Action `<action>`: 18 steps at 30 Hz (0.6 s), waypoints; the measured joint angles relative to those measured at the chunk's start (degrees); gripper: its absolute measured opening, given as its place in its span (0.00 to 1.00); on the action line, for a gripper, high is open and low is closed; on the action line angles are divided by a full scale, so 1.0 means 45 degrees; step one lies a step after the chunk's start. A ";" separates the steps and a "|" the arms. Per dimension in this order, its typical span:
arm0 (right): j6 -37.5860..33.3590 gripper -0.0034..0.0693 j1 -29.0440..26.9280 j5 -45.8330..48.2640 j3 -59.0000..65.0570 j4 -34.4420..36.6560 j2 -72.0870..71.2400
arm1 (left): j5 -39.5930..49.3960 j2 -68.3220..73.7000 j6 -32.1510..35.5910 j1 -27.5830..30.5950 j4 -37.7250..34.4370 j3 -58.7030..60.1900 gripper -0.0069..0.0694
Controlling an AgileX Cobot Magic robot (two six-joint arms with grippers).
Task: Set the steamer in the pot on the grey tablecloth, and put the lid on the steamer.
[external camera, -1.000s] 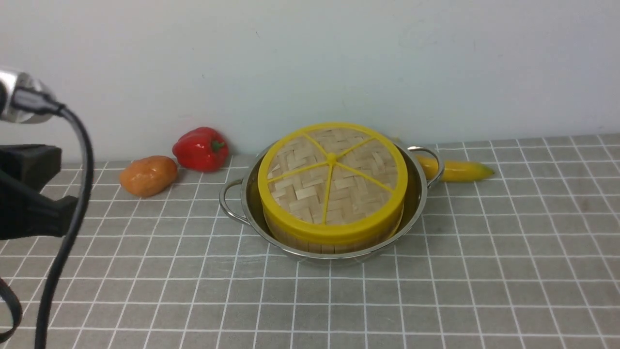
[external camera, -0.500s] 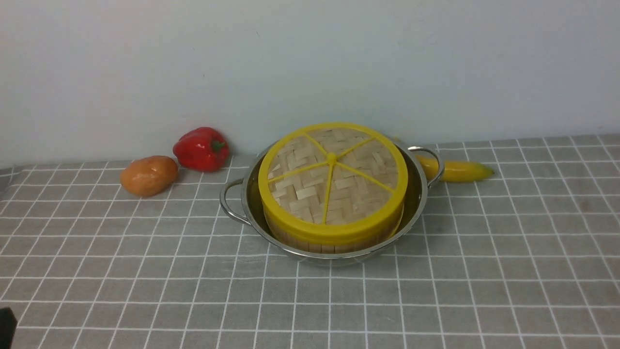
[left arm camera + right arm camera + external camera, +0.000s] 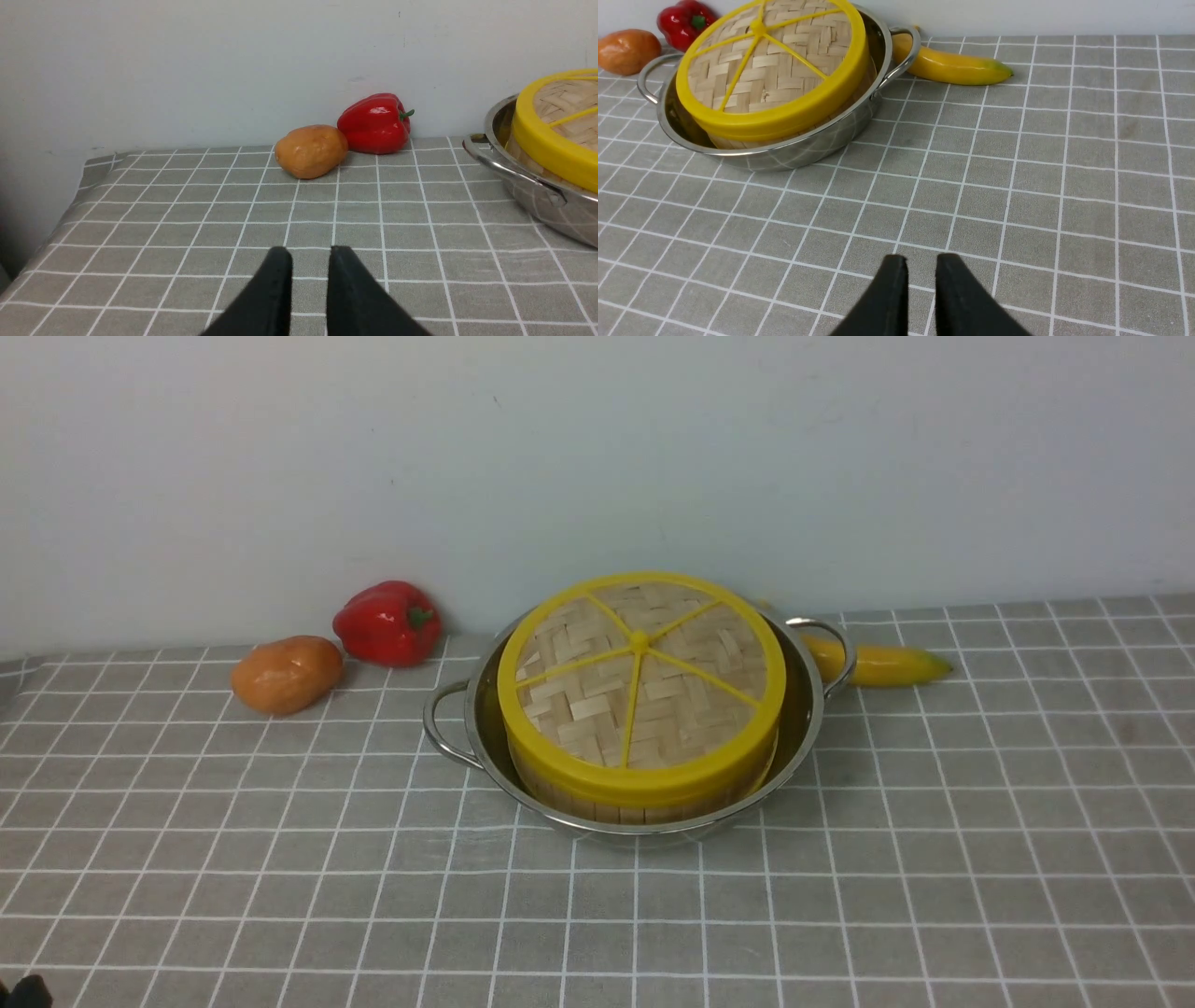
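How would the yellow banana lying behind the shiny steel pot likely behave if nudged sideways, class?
The curved yellow banana would probably pivot or rock, not roll straight. Its glossy skin suggests a slippery grip. It touches the steel pot's loop handle, so a push toward that side would likely be blocked.

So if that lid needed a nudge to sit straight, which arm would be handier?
Probably the right: its gripper faces the whole lid; the left gripper sees only its edge.

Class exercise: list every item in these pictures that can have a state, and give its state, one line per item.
Lid: on the steamer, level.
Steamer: in the pot, covered.
Pot: upright on the cloth.
Left gripper: slightly open, empty.
Right gripper: slightly open, empty.
Pepper, potato, banana: lying on the cloth.
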 joint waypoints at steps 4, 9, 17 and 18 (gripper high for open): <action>0.0000 0.22 0.0000 -0.0012 0.0000 0.0006 0.0000 | 0.0066 0.0000 0.0000 0.0000 0.0000 -0.0001 0.24; 0.0000 0.24 0.0000 -0.0070 0.0000 0.0106 0.0000 | 0.0076 0.0000 0.0000 0.0000 0.0000 -0.0001 0.26; 0.0000 0.28 0.0000 -0.0107 0.0000 0.0144 0.0000 | 0.0090 0.0000 0.0000 0.0000 0.0000 -0.0001 0.28; 0.0000 0.28 0.0000 -0.0117 0.0000 0.0144 0.0000 | 0.0102 0.0000 0.0000 0.0000 0.0000 -0.0001 0.28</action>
